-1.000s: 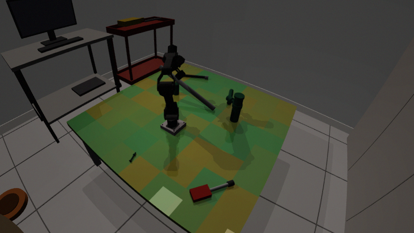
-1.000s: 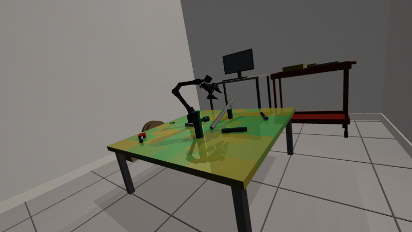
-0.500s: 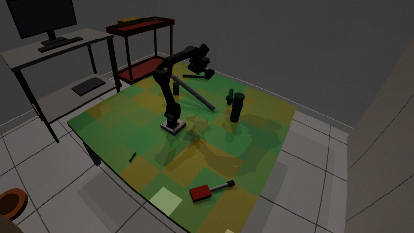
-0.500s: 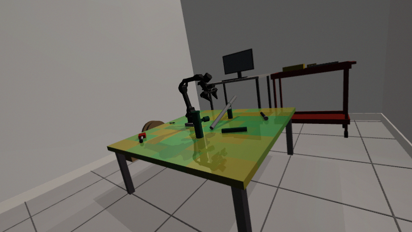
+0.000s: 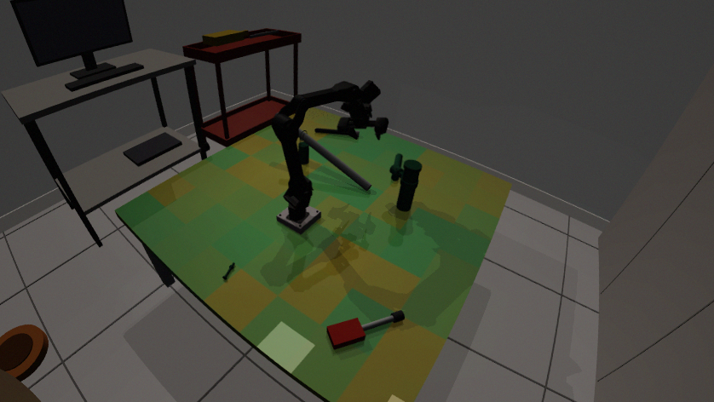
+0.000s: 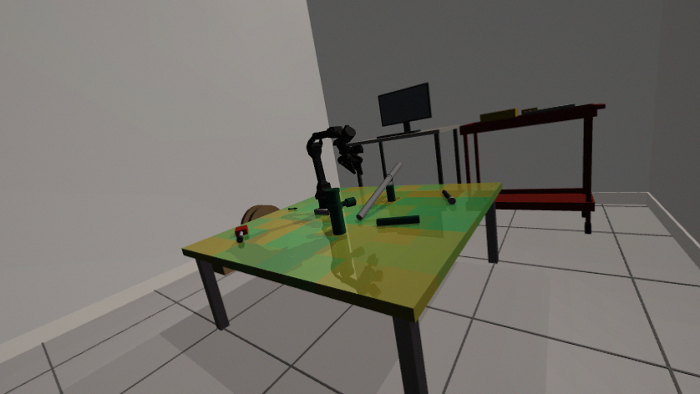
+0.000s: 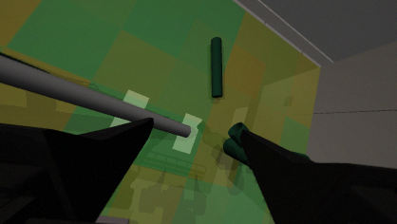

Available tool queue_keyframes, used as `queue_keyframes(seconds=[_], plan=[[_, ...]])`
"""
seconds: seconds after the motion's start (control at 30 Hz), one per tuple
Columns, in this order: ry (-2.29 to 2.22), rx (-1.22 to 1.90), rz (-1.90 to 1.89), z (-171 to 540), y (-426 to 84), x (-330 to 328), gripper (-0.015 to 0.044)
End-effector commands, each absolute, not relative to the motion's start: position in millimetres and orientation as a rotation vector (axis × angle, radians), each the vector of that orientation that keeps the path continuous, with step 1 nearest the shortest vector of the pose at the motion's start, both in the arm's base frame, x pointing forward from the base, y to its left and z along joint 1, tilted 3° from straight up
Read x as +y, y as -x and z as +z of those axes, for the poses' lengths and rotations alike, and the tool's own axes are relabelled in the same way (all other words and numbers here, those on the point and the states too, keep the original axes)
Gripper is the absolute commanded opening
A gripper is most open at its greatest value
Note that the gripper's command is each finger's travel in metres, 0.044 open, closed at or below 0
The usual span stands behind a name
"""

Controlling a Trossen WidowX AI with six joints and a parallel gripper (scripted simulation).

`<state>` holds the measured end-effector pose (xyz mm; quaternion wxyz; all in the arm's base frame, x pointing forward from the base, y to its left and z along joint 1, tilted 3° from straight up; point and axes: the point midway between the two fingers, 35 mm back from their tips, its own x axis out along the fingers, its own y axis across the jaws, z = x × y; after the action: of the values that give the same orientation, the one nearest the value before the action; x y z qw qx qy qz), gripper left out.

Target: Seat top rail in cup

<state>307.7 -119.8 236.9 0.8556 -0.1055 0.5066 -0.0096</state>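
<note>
The grey rail slopes through the thin loop on the small green post. Its cut end is low, close to the table, and apart from the cup. The big dark green post stands upright. The rail-end cup sticks out from its upper part, on the rail's side. My gripper is open and empty, above the rail. In the wrist view the rail's end shows between the fingertips, farther off.
A loose green cylinder lies behind the big post. A black rod lies at the far edge. A red-headed tool and a small black piece lie on the other side of the arm.
</note>
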Motion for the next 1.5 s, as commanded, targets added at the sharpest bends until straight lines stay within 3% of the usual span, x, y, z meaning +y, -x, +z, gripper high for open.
queue_keyframes(seconds=[0.0, 0.27, 0.77, 1.07, 1.47], plan=[[0.6, 1.083, 0.138, 232, -313, -168, 0.044], [1.058, 1.117, 0.368, 218, -307, -230, 0.044], [1.058, 1.117, 0.368, 218, -307, -230, 0.044], [1.058, 1.117, 0.368, 162, -309, -228, 0.044], [1.058, 1.116, 0.367, 152, -314, -231, 0.044]])
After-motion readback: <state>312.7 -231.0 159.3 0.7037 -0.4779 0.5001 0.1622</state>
